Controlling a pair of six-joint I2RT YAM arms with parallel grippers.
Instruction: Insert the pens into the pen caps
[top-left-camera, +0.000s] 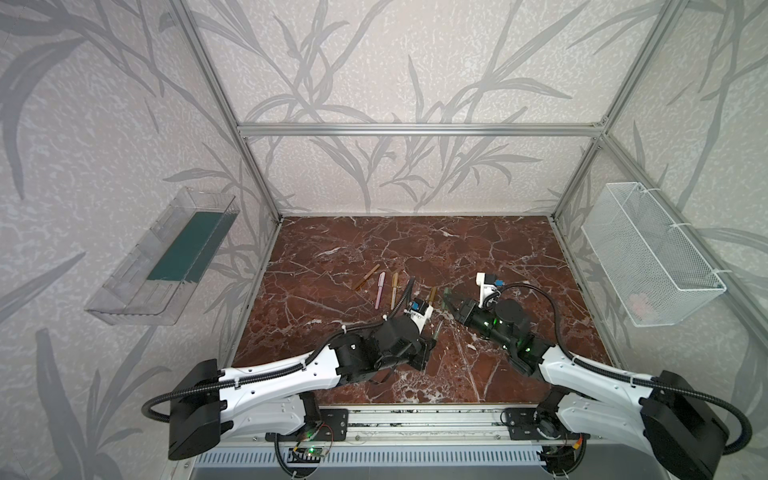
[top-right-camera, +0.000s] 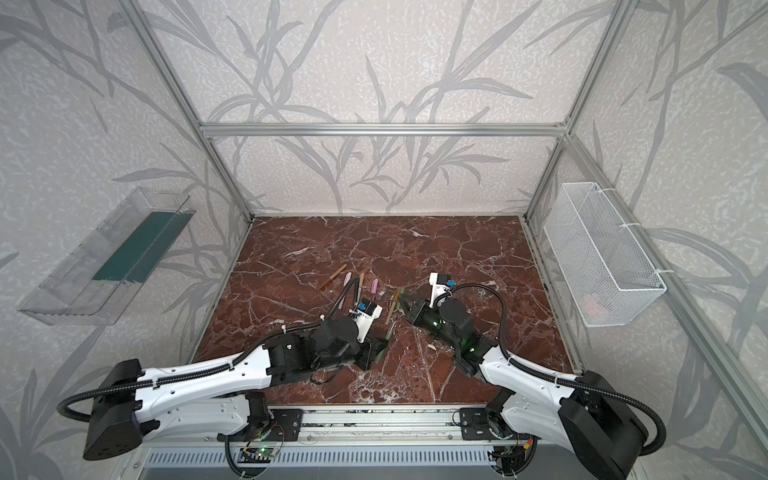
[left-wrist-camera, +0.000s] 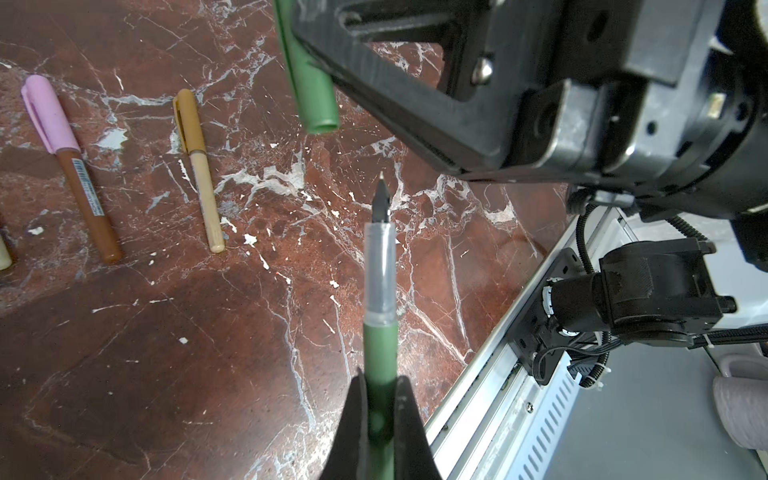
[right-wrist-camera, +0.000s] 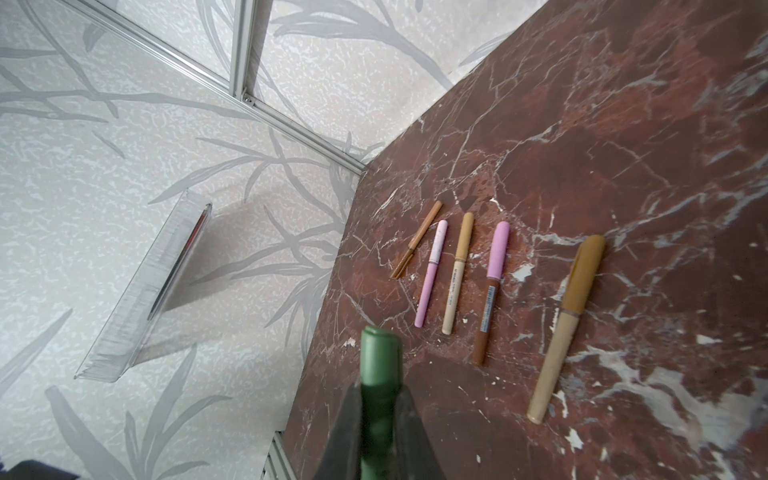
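Shown clearly only from the left wrist: green pen (left-wrist-camera: 380, 353) clamped in left pincer (left-wrist-camera: 380, 401), bare nib just short of green cap (left-wrist-camera: 312, 93) pinched by right pincer (right-wrist-camera: 380, 409).

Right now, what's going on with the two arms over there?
The left gripper is shut on a green pen, nib bare and aimed at the open end of the green cap that the right gripper holds. Nib and cap are apart, so this pen is not capped yet. Five other pens lie on the table, apparently capped.

Red marble tabletop (top-left-camera: 478, 257), five pens (right-wrist-camera: 431, 274) on it
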